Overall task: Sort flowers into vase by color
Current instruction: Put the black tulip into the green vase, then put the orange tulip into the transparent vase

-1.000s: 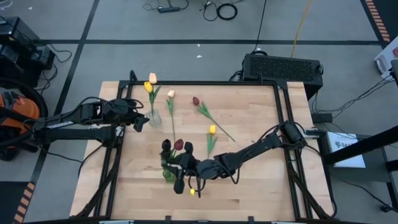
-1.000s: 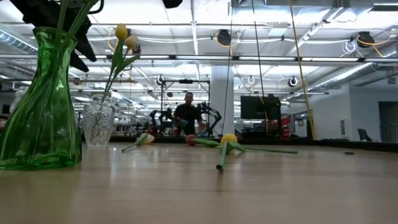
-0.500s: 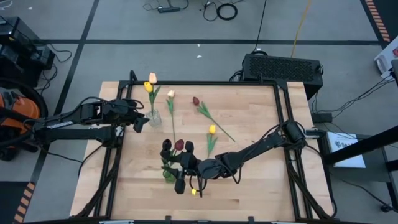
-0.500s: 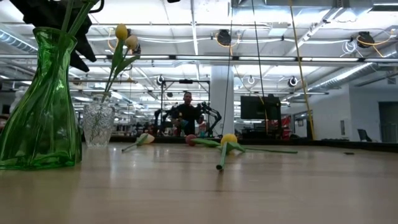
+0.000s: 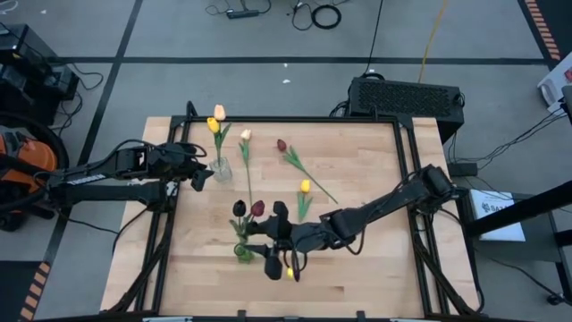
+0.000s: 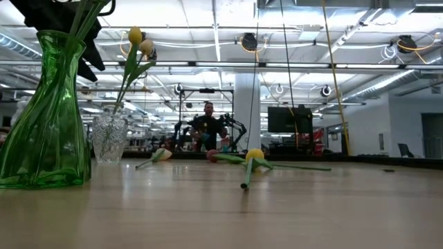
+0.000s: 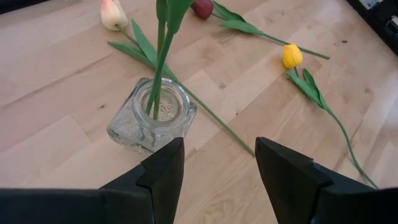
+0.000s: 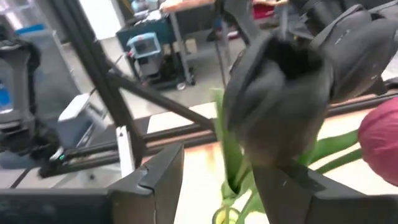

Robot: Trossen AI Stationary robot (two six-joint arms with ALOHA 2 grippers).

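the right gripper, fingers spread and holding nothing, sits just at 3 o'clock of the green vase and its dark red tulips. the nearest loose flower, a yellow tulip, lies at 1 o'clock of that gripper, stem running toward 6 o'clock. the right arm looks the nearer one. the left gripper, parted and empty, waits beside the clear vase.
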